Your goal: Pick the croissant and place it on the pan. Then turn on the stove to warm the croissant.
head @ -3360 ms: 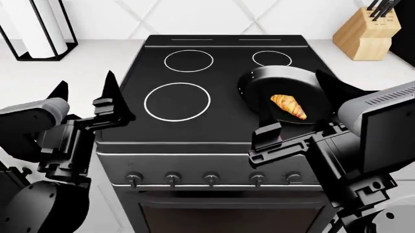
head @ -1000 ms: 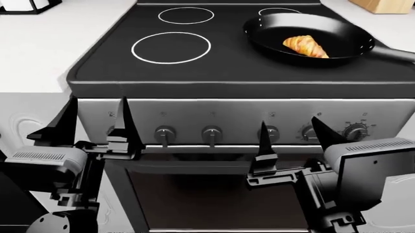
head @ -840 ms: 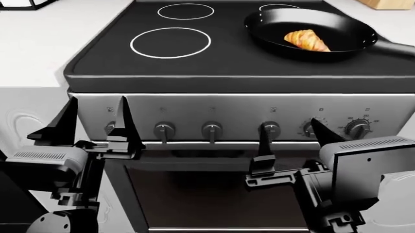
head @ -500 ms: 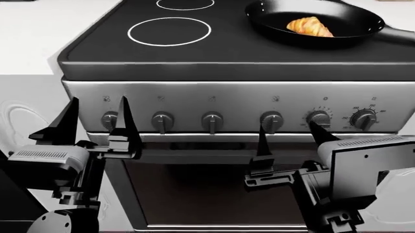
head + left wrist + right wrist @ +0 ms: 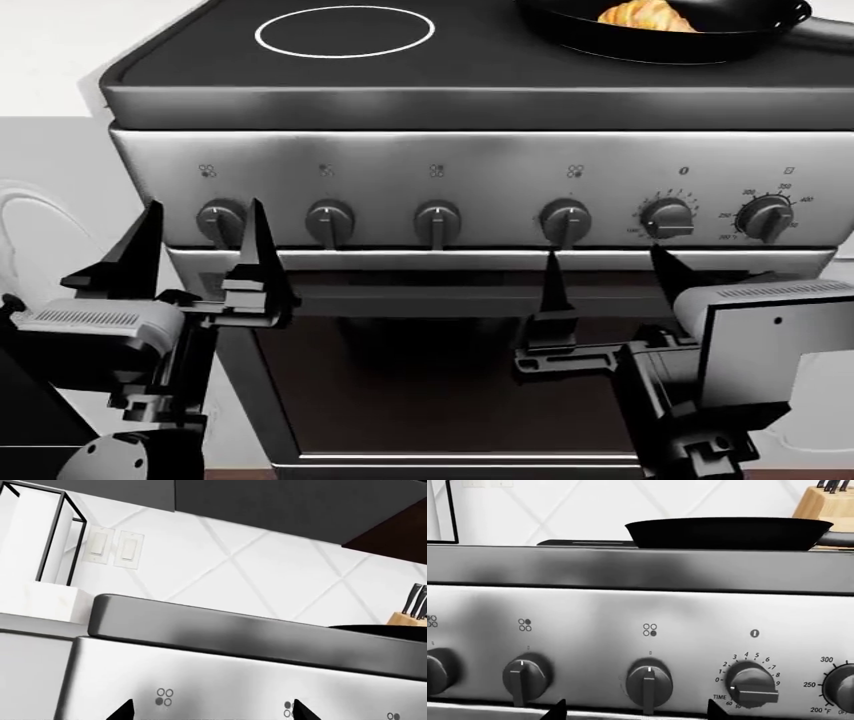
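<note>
- Left wrist view: the stove (image 5: 220,680) fills the lower part of the frame from low and close, its steel front panel under the dark cooktop edge. Two black fingertips (image 5: 123,711) show at the picture's lower edge, spread apart with nothing between them. Only a dark sliver of the pan (image 5: 383,628) shows, far right, beside the knife block (image 5: 410,614). No knob is in this view.
- Head view: the croissant (image 5: 645,13) lies in the pan on the stove's far right burner, so the placing step looks finished and the knob step is in hand. The left gripper (image 5: 196,262) hangs open just below the leftmost knob. The right gripper (image 5: 607,285) is also open and empty, its fingers pointing up just under the fourth knob (image 5: 565,218) from the left.
- Right wrist view: the fourth knob (image 5: 649,684) sits between the two fingertips at the lower edge, with the pan on the cooktop above and slightly to the right. Its burner symbol has the lower-right dot filled, which I take to mean the burner under the pan. The next move calls for raising the right gripper onto that knob, closing squarely on its ridge, then twisting.
</note>
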